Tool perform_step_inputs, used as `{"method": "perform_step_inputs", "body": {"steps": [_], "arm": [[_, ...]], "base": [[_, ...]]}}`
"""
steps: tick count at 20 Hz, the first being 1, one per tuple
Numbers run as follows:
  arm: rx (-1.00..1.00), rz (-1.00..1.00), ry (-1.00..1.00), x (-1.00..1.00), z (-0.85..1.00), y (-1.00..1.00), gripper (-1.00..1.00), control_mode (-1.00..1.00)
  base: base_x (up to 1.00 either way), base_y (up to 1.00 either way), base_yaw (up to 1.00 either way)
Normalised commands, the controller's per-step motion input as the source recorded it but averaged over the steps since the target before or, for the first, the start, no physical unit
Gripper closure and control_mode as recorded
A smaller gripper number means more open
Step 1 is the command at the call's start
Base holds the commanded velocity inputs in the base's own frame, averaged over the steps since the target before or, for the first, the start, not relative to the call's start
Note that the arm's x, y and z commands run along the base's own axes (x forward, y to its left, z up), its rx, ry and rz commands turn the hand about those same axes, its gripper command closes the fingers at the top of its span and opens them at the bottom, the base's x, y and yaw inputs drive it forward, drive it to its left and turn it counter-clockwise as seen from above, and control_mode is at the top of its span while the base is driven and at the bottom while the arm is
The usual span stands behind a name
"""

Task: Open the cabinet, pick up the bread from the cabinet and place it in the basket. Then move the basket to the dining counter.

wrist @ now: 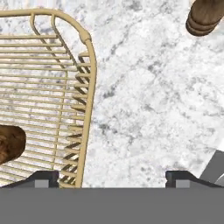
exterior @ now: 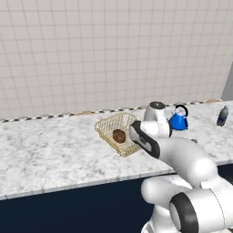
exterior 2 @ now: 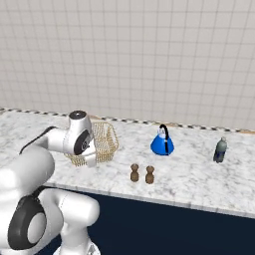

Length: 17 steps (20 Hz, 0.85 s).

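Two dark fingertips [wrist: 43, 178] of the claw [wrist: 111, 179] stand wide apart at the bottom of the hand view, released, with nothing between them. The near wall of the basket [wrist: 87, 87] runs straight up the view just inside the left fingertip, so the claw straddles that rim: one tip over the mesh side, the other over bare marble outside it. The rim's long line lies across the gap between the tips, which suits a pinch on the wall.

The bread [exterior: 119, 135] lies inside the basket [exterior: 111, 127], on its floor, off toward the far side from the claw; in the hand view it shows as a brown lump at the left edge [wrist: 9, 143].

The basket rests on the marbled surface [exterior: 50, 154] over a plain dark front. Judgement: bread is placed; whether this slab is already the dining counter cannot be told for certain.

Outward: two brown shakers [exterior 2: 142, 173] stand near, on the claw's open side; a blue kettle [exterior 2: 162, 142] and a grey bottle [exterior 2: 221, 149] sit further off.
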Motion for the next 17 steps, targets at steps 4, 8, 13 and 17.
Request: {"method": "perform_step_inputs", "body": {"steps": [4, 8, 13, 17], "arm": [[-0.1, 0.21, -0.25, -1.0, 0.47, -0.06, -1.0, -1.0], [-0.26, 0.32, -0.35, -1.0, 0.51, 0.0, -1.0, -1.0], [-0.3, 0.34, -0.34, -1.0, 0.57, 0.0, -1.0, -1.0], [-0.27, 0.32, -0.28, -1.0, 0.7, 0.0, -1.0, -1.0]], "base": [[0.0, 0.0, 0.0], [0.0, 0.0, 0.0], [0.0, 0.0, 0.0], [0.0, 0.0, 0.0]]}}
